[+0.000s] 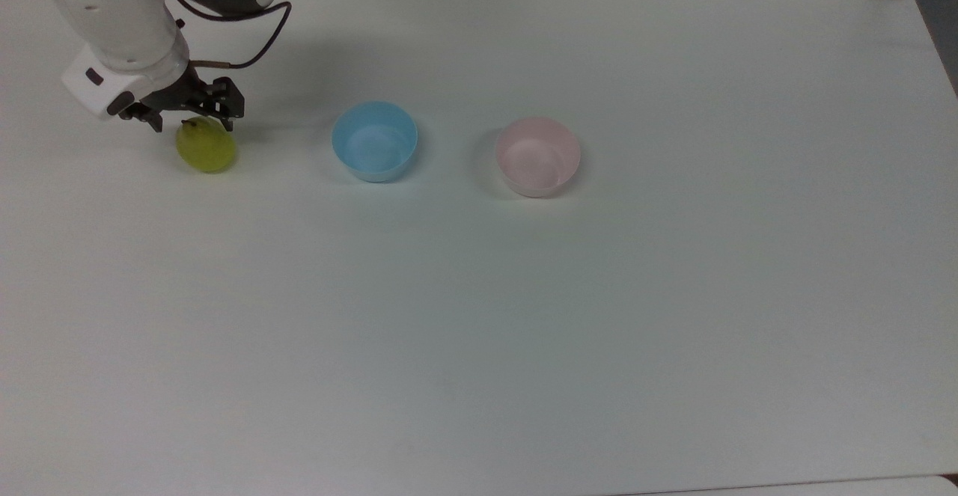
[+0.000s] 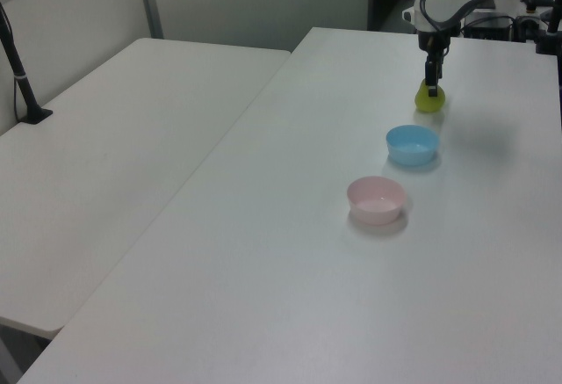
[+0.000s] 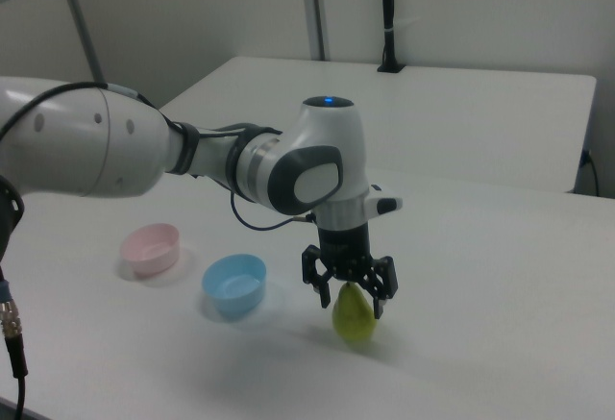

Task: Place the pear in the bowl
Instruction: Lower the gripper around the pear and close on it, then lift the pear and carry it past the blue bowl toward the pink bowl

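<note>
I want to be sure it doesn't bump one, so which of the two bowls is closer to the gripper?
The light blue bowl: it sits between the gripper at the pear and the pink bowl.

Yellow-green pear (image 1: 206, 149), pale pink bowl (image 1: 537, 156), light blue bowl (image 1: 374, 141), white table (image 1: 524, 316), black gripper (image 1: 193, 123)

the tabletop (image 1: 524, 331) is a matt off-white laminate, smooth. the pear (image 1: 207, 150) has a waxy yellow-green skin with a slight sheen. the pink bowl (image 1: 537, 156) and the blue bowl (image 1: 374, 141) look like smooth, thin plastic. the arm's shell (image 3: 86, 141) is glossy white plastic; the gripper (image 3: 351, 297) is matt black.
</note>
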Controlling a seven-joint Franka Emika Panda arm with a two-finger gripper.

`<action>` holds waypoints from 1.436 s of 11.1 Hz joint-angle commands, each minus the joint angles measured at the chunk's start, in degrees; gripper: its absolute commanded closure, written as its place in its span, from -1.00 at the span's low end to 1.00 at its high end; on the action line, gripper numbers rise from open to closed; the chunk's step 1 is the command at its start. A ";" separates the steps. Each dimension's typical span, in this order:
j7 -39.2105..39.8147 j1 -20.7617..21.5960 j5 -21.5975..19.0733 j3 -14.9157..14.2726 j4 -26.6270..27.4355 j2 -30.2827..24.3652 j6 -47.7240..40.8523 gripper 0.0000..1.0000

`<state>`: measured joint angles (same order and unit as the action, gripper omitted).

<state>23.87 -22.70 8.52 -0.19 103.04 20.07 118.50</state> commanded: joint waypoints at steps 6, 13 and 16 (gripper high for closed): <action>0.13 -0.15 1.24 0.02 0.68 0.51 2.79 0.11; -0.40 1.78 1.15 0.90 0.23 -11.17 -8.27 0.11; -9.24 10.10 1.06 1.07 0.23 -14.52 -12.49 0.11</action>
<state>21.69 -18.92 8.67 0.98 102.15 8.74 109.14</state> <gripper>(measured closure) 0.260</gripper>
